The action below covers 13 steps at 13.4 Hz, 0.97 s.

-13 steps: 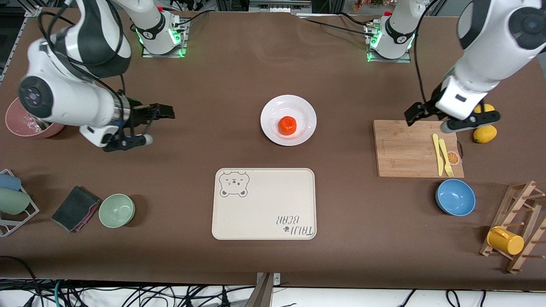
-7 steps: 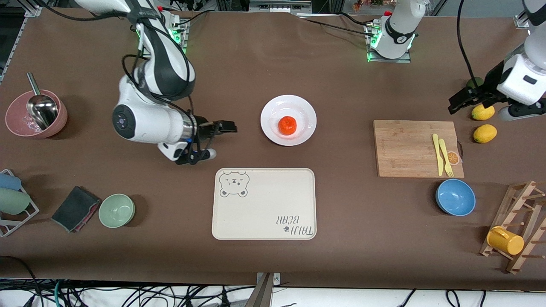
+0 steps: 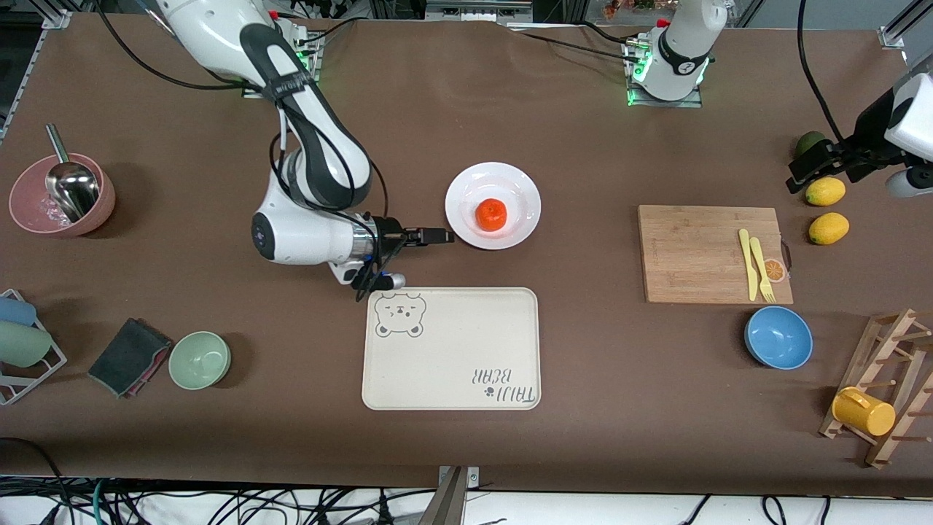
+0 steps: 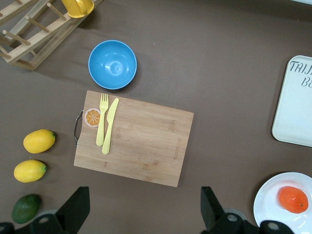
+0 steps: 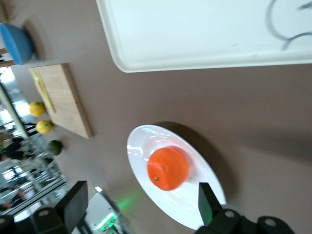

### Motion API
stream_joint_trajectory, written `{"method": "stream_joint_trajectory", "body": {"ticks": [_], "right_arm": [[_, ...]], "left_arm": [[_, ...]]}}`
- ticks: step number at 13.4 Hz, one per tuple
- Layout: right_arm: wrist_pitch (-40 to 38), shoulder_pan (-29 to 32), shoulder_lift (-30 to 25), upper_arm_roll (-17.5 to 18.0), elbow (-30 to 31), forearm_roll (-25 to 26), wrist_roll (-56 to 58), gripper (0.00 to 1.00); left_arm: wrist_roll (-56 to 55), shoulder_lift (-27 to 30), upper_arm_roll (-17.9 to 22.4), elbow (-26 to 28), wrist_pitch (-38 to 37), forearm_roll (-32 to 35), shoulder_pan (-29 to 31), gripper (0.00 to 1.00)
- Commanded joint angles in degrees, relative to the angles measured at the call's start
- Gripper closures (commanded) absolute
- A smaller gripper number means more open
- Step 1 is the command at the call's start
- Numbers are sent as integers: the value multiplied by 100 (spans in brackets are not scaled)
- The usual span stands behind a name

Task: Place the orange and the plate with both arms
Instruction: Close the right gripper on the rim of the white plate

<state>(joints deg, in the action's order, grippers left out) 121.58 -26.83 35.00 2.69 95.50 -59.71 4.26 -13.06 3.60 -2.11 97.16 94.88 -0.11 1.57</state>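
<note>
The orange [image 3: 491, 214] lies in the middle of the white plate [image 3: 510, 182] at the table's centre. My right gripper [image 3: 439, 235] is open and empty, well above the table, short of the plate's rim on the right arm's side, its fingers pointing at the plate. The right wrist view shows the orange [image 5: 167, 168] on the plate [image 5: 139, 146] just ahead of that gripper [image 5: 140, 204]. My left gripper [image 3: 807, 168] is open and empty, up over the lemons at the left arm's end of the table. The left wrist view [image 4: 144, 207] shows the plate [image 4: 273, 195] and orange [image 4: 293, 199] at its edge.
A beige bear-print tray [image 3: 452, 348] lies nearer the front camera than the plate. A wooden cutting board [image 3: 692, 255] carries a yellow fork and knife. Two lemons [image 3: 829, 227], an avocado [image 3: 809, 141], a blue bowl [image 3: 778, 337], a green bowl [image 3: 200, 359], a pink bowl [image 3: 29, 211] and a mug rack [image 3: 885, 379] stand around.
My right arm has swung from the pink bowl's end across toward the plate's rim. My left arm has moved off the cutting board toward the lemons at the table's end.
</note>
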Motion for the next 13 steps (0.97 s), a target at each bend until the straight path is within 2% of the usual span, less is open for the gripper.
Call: {"method": "stream_joint_trajectory", "body": {"ticks": [1, 3, 7, 13], "right_arm": [[50, -50, 156, -40, 169, -830, 995, 0], [15, -59, 244, -40, 214, -1120, 1829, 0], [-205, -42, 270, -40, 495, -1192, 3323, 0], [-118, -59, 402, -40, 952, -1271, 4188, 2]], "left_arm": [[84, -141, -9, -224, -145, 90, 28, 0], [84, -184, -18, -224, -145, 90, 37, 0], [93, -193, -52, -242, -172, 133, 89, 0], [102, -185, -35, -251, -259, 125, 98, 0]]}}
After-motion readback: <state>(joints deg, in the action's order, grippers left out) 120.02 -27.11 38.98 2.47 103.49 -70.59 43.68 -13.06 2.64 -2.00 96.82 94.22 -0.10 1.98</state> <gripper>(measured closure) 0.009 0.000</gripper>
